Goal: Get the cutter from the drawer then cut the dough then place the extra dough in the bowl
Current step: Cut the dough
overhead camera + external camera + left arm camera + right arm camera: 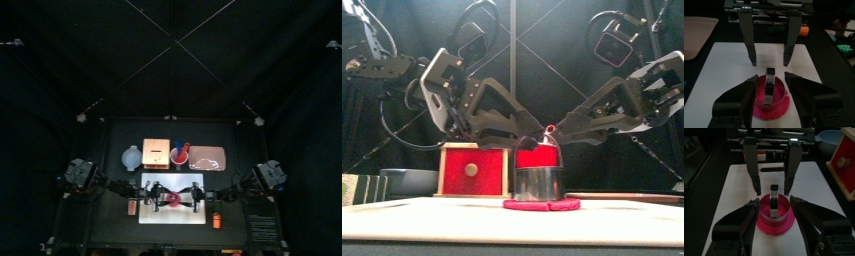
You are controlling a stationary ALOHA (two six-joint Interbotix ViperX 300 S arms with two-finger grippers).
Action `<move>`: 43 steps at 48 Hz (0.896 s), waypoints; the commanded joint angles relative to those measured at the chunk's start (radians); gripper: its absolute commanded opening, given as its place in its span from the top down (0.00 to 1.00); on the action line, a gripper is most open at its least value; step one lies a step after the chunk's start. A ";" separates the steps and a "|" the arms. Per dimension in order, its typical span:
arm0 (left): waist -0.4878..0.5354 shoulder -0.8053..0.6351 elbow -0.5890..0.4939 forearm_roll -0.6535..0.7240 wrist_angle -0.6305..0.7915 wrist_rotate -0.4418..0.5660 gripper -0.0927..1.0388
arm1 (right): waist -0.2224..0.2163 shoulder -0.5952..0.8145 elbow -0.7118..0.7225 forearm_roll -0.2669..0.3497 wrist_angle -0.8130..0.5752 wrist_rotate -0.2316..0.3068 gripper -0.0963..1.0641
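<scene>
Cutter [539, 182] on dough [543, 205], left hand [771, 76], right hand [774, 199] wide around it, seen from wrists

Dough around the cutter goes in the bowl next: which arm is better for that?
Probably the left. The left tool and right tool both sit at the cutter on the dough, but the bowl stands on the left arm's side, beside the wooden box.

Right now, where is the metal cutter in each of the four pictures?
Top view: cutter at the white board's middle.
Front view: cutter low centre, upright.
Left wrist view: cutter mid-picture.
Right wrist view: cutter mid-picture.
Shared landmark: pink dough beneath it.
</scene>
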 commanded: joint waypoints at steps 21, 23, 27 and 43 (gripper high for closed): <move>0.003 -0.041 0.051 -0.040 0.008 0.000 0.19 | -0.051 0.017 -0.081 -0.026 0.144 0.006 0.18; 0.003 -0.043 0.052 -0.040 0.008 0.000 0.19 | -0.054 0.015 -0.087 -0.023 0.150 0.012 0.18; 0.003 -0.043 0.051 -0.040 0.002 0.000 0.19 | -0.058 0.017 -0.103 -0.003 0.167 0.012 0.18; 0.003 -0.044 0.043 -0.038 0.000 0.020 0.19 | -0.081 0.008 -0.155 -0.015 0.322 0.005 0.18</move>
